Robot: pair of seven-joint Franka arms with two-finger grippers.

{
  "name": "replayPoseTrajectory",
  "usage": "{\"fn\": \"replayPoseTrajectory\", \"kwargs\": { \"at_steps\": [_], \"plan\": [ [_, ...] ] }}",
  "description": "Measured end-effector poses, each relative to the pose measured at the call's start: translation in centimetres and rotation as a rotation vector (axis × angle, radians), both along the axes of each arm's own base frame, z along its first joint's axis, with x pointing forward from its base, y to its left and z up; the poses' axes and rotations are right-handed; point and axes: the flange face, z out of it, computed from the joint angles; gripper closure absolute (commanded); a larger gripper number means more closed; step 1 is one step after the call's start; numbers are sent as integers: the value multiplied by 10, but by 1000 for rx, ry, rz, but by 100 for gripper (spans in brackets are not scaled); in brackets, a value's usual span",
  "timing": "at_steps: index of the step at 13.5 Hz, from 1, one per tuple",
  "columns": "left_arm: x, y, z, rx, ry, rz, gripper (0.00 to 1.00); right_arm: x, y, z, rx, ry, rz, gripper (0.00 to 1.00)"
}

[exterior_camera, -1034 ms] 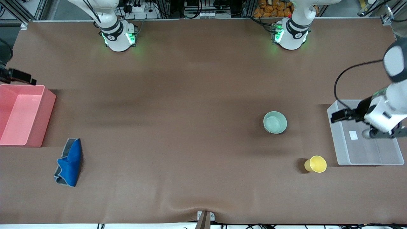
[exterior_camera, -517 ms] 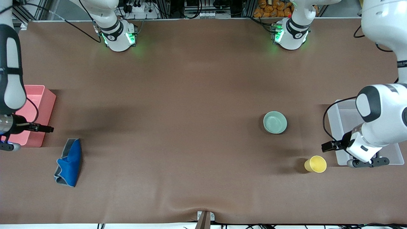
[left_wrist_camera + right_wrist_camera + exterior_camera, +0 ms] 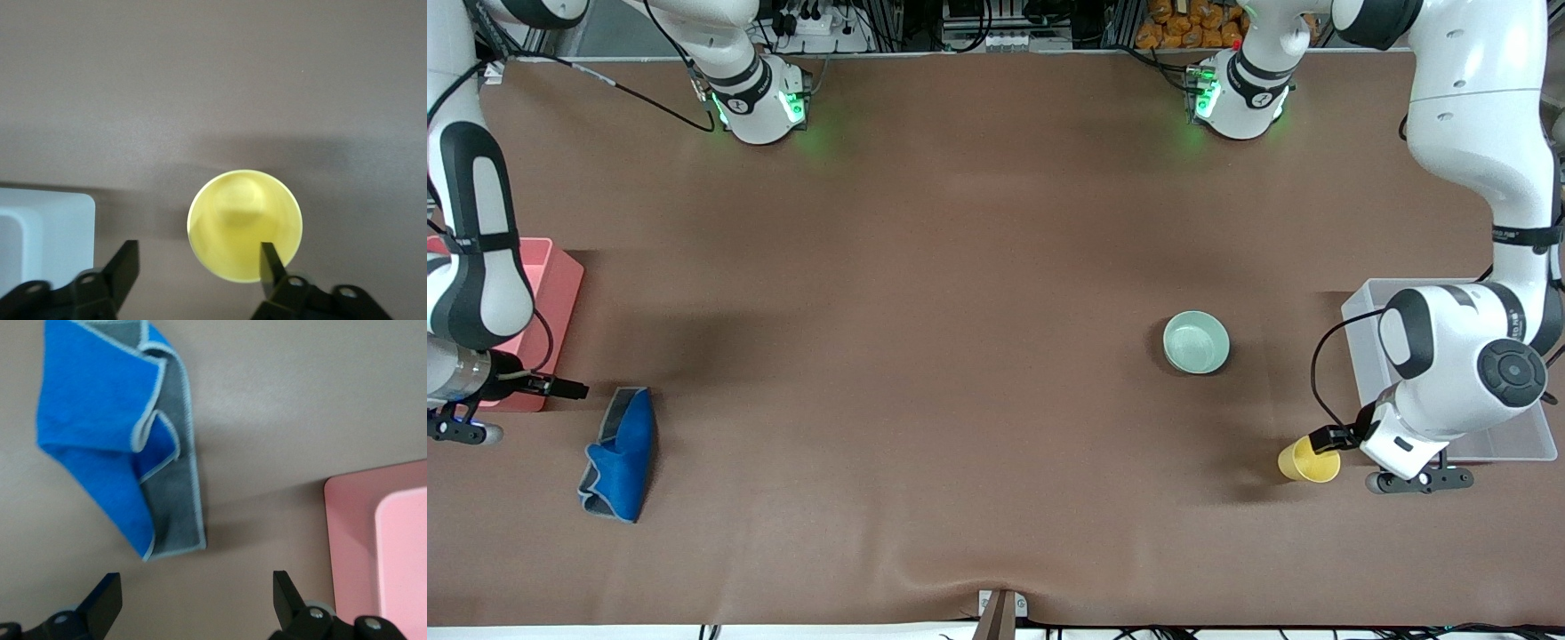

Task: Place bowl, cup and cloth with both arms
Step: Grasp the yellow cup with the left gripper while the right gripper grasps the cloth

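The yellow cup (image 3: 1303,464) stands upright near the clear tray, nearer the front camera than the mint-green bowl (image 3: 1196,342). My left gripper (image 3: 1418,480) is open and empty, up over the table at the cup's edge. In the left wrist view (image 3: 198,259) one fingertip (image 3: 267,263) overlaps the rim of the cup (image 3: 243,220). The blue cloth (image 3: 623,453) lies crumpled near the pink bin. My right gripper (image 3: 463,433) is open and empty, over the table between the bin and the cloth. In the right wrist view (image 3: 195,587) the cloth (image 3: 100,433) lies clear of it.
A clear plastic tray (image 3: 1360,338) stands at the left arm's end of the table, partly hidden by that arm, and shows in the left wrist view (image 3: 47,220). A pink bin (image 3: 560,284) stands at the right arm's end, also in the right wrist view (image 3: 360,520).
My left gripper moved from over the clear tray to the yellow cup. My right gripper moved from by the pink bin toward the blue cloth. Bowl, cup and cloth stayed put.
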Motion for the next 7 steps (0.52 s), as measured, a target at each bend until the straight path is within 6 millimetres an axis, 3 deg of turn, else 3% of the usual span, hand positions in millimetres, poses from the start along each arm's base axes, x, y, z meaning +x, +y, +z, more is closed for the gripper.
{"fn": "replayPoseTrajectory", "kwargs": {
  "at_steps": [2,4,5,7],
  "plan": [
    [2,0,-10,1,-8,-2,48,8,-1,-19,-14,-53,4,0],
    [2,0,-19,3,-10,-2,94,17,8,-28,-23,-105,19,0],
    [3,0,-24,3,-11,-2,100,21,13,-30,-21,-125,21,0],
    [3,0,-29,4,-12,-2,100,26,26,-34,22,-153,-4,0]
  ]
}}
